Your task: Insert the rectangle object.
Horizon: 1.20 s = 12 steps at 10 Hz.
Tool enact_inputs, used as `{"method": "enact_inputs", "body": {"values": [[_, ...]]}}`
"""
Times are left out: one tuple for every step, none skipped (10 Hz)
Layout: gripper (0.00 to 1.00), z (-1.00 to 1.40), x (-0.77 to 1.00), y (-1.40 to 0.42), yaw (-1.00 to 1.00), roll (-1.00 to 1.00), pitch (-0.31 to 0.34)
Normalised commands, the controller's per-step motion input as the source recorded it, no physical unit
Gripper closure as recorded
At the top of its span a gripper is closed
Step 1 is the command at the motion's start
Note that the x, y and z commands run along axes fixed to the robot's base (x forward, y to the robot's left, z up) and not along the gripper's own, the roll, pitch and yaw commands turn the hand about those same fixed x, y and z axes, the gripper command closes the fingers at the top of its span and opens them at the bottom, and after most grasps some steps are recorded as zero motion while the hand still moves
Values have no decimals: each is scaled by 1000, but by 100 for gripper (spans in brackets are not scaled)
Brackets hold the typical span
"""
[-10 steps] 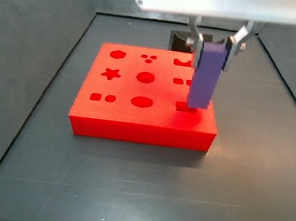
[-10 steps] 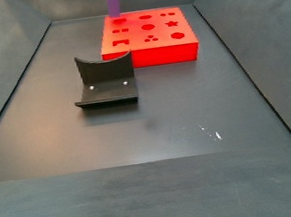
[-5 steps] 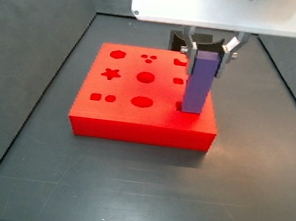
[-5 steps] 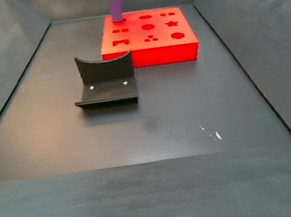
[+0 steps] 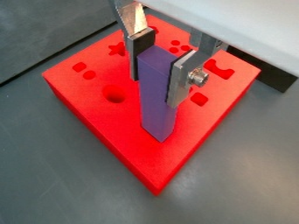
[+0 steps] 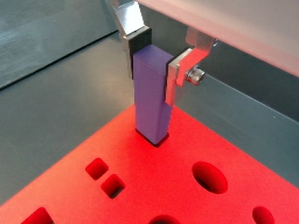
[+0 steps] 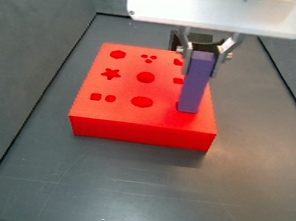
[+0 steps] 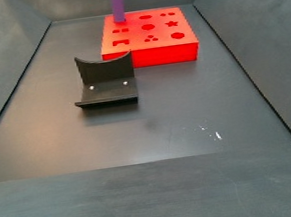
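Note:
The purple rectangle object (image 5: pixel 156 98) stands upright with its lower end in a hole near a corner of the flat red block (image 5: pixel 105 114). It shows in both wrist views (image 6: pixel 153 96) and both side views (image 7: pixel 195 80) (image 8: pixel 116 0). My gripper (image 5: pixel 159 54) is shut on the bar's top end, its silver fingers (image 6: pixel 184 73) with dark pads pressing on two opposite faces. In a side view the gripper (image 7: pixel 203 46) hangs over the block's right part (image 7: pixel 123 120).
The red block (image 8: pixel 150 37) has several other shaped holes on top. A small dark grey curved holder (image 8: pixel 105 82) stands on the dark floor in front of the block. Dark walls (image 8: pixel 8 68) slope up around the floor.
The gripper and the purple bar have come down; the bar's lower end now sits at the hole in the red block.

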Motion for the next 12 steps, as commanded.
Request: {"method": "enact_inputs", "body": {"values": [[100,-129,-20,17,51,0,-59],[100,-146,0,0,83,0,-61],[100,-151,0,0,60,0,-31],[100,-257,0,0,23,0,-31],[100,-409,69,0,3,0,-53],[100,-451,34,0,3,0,-73],[100,-454,0,0,6,0,-83],[100,-429,0,0,11,0,-84],[100,-446,14,0,11,0,-83],[100,-449,0,-29,20,3,-93],[100,-283,0,-31,14,50,-66],[100,0,0,0,0,0,0]]}}
